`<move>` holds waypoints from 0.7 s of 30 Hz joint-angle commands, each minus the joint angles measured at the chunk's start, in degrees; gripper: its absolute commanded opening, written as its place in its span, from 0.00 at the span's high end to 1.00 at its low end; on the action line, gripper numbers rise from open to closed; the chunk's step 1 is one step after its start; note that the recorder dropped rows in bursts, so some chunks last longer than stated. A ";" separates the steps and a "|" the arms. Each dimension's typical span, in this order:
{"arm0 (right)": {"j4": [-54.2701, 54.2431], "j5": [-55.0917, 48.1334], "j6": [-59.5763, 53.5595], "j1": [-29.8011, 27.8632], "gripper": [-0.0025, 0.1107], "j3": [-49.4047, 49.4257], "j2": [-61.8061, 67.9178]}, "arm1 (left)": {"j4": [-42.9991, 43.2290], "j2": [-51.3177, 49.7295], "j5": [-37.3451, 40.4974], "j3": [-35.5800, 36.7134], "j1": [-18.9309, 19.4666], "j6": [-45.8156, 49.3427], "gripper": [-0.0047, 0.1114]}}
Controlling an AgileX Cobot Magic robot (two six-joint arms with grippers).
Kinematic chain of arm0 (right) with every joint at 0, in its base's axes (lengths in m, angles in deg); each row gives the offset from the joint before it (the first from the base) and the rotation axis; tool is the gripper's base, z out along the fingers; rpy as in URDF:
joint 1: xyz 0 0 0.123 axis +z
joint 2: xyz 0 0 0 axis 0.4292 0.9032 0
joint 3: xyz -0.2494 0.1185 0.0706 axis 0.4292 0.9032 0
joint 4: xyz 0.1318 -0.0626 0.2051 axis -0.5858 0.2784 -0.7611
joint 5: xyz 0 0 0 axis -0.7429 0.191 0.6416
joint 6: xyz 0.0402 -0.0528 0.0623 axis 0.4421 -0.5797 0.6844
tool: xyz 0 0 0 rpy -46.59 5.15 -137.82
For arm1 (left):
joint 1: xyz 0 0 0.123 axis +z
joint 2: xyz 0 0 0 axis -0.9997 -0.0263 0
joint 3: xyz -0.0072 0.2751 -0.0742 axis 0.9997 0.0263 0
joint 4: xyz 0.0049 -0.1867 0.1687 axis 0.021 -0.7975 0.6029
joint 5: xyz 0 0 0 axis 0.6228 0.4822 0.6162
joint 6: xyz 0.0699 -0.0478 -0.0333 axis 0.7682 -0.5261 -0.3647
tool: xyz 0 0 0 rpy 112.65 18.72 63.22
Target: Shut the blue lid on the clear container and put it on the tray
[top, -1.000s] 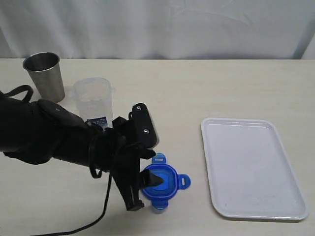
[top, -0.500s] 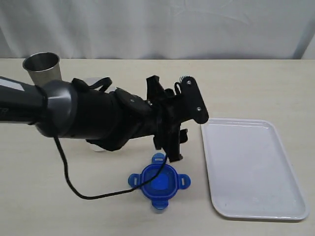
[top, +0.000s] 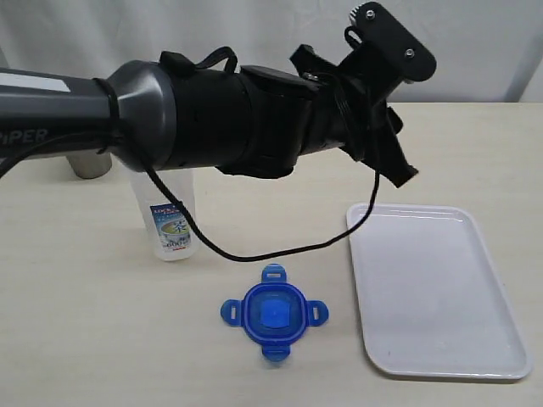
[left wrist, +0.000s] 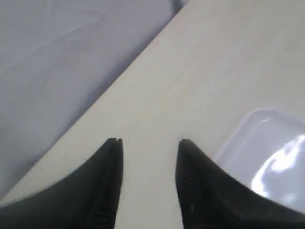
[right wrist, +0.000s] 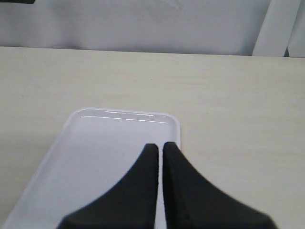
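Above the table (top: pixel 85 339), my left hand (left wrist: pixel 150 141) hangs part open, empty. On it the small blue translucent plastic lid (top: pixel 273 314) lies between the tall clear plastic container (top: pixel 170 225) and flat white tray (top: pixel 437 292); pinching one tab could tip it.

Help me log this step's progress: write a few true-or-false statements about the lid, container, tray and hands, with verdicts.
1. The blue lid lies on the table, off the clear container. True.
2. The clear container stands on the tray. False: it stands on the table, left of the tray in the exterior view.
3. The left hand grips the blue lid. False: its jaws are apart, holding nothing.
4. The right hand is shut. True.
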 commanded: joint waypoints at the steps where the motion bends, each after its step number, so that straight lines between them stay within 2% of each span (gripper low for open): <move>1: 0.28 0.18 -0.01 0.05 0.94 0.21 -0.24 | -0.25 -0.25 22.78 -0.28 3.25 -12.05 0.80; 3: 0.28 0.18 -0.01 0.05 0.94 0.21 -0.24 | 5.28 -0.38 36.08 -0.44 6.23 -22.51 0.86; 4: 0.28 0.18 -0.01 0.05 0.94 0.21 -0.24 | 11.38 -0.71 46.23 -1.42 8.57 -28.36 0.89; 7: 0.28 0.18 -0.01 0.05 0.94 0.21 -0.24 | 39.21 -2.07 63.81 -6.68 11.80 -43.41 0.90; 9: 0.28 0.18 -0.01 0.05 0.94 0.21 -0.24 | 56.06 -2.34 67.53 -9.53 11.12 -50.66 0.90; 10: 0.28 0.18 -0.01 0.05 0.94 0.21 -0.24 | 68.06 -2.34 67.64 -10.25 9.71 -57.06 0.90; 13: 0.28 0.18 -0.01 0.05 0.94 0.21 -0.24 | 89.31 -2.44 69.39 -10.73 6.06 -63.83 0.90; 15: 0.28 0.18 -0.01 0.05 0.94 0.21 -0.24 | 93.33 -3.15 70.96 -10.73 4.89 -65.86 0.90; 18: 0.28 0.18 -0.01 0.05 0.94 0.21 -0.24 | 92.16 -5.76 74.15 -10.73 4.77 -65.82 0.88; 21: 0.28 0.18 -0.01 0.05 0.94 0.21 -0.24 | 94.28 -8.89 72.99 -10.63 5.00 -65.82 0.76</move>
